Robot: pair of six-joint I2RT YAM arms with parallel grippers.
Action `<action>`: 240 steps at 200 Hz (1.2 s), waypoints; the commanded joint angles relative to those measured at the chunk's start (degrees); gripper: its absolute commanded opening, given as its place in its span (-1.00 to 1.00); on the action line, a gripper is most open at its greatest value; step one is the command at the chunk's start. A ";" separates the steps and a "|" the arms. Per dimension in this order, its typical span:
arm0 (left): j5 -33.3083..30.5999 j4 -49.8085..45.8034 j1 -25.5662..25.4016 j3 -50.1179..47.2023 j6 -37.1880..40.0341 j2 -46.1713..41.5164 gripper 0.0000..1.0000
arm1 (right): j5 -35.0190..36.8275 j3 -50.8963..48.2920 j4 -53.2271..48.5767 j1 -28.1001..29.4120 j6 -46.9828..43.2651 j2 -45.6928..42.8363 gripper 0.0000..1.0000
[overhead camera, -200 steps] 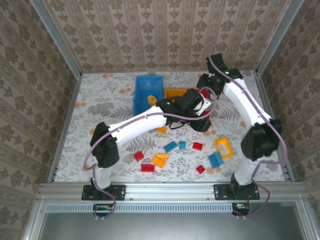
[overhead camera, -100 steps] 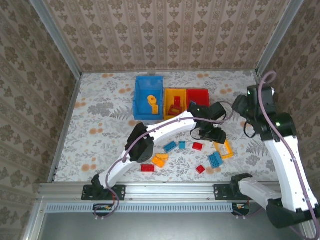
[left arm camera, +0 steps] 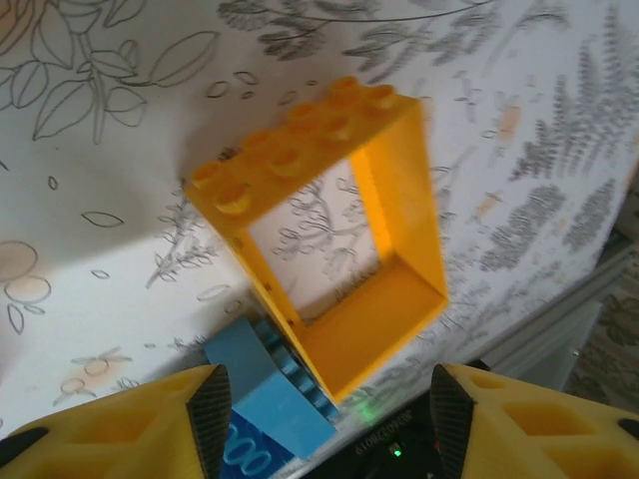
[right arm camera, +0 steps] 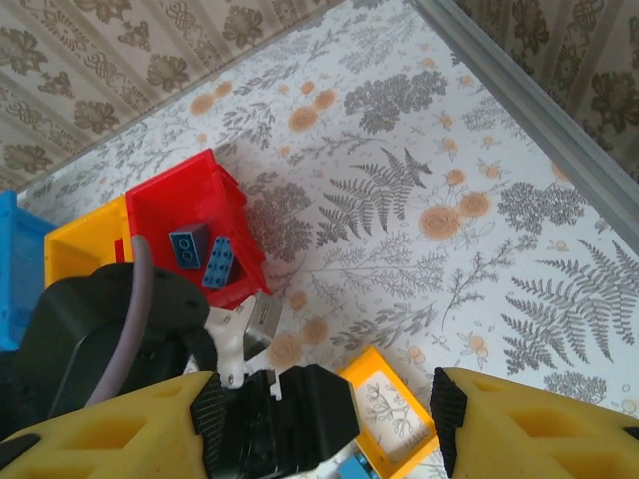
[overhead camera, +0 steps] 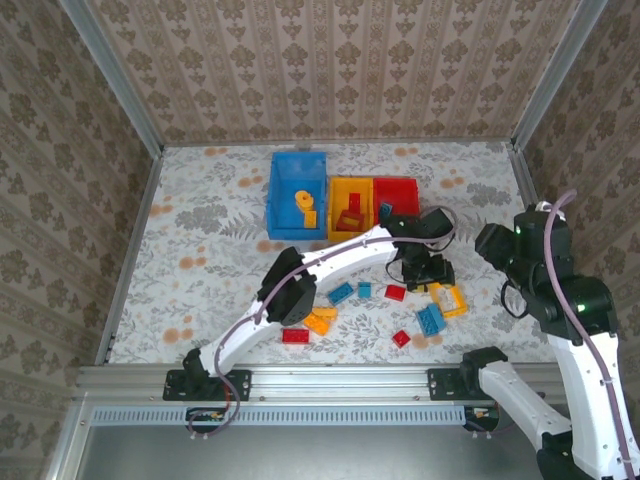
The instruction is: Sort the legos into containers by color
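Observation:
My left gripper (left arm camera: 324,419) hangs open and empty just above a yellow open-frame lego (left arm camera: 404,210), which lies flat on the table. A blue lego (left arm camera: 275,384) leans against the frame's near end. From above, the left gripper (overhead camera: 425,268) sits right of centre, beside the frame (overhead camera: 452,300). My right gripper (right arm camera: 324,419) is open and empty, raised high to the right of the left gripper. The red container (right arm camera: 180,200) holds two blue legos (right arm camera: 190,244). The yellow container (overhead camera: 335,215) holds red legos, and the blue container (overhead camera: 275,200) holds yellow ones.
Loose legos lie near the table's front: red (overhead camera: 396,292), blue (overhead camera: 341,293), orange (overhead camera: 320,320), red (overhead camera: 295,335), red (overhead camera: 401,338). The right arm (overhead camera: 545,275) stands tall at the right side. Metal rails edge the table.
The right arm has swung back from the red container to the right side, its jaws widening. The left gripper has moved from beside the containers down to the yellow frame.

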 commanded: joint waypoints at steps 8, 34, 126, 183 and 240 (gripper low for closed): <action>-0.06 -1.33 -0.14 0.58 -4.45 2.59 0.07 | -2.55 -1.43 -1.78 0.05 0.68 -1.12 0.20; 0.16 0.04 -0.05 0.54 -5.71 3.80 0.04 | -3.34 -2.30 -1.57 0.04 0.92 -1.78 0.20; -0.36 9.32 1.24 1.47 -5.88 6.44 -0.76 | -5.19 -5.40 -2.49 0.08 0.96 -4.05 0.19; -3.22 10.26 3.12 1.41 -1.65 3.41 -1.00 | -5.76 -5.25 -2.19 0.08 -0.33 -3.82 0.19; -10.71 7.72 7.45 -10.96 3.85 -12.85 -1.00 | -10.66 -3.63 2.12 0.08 -4.01 -2.60 0.18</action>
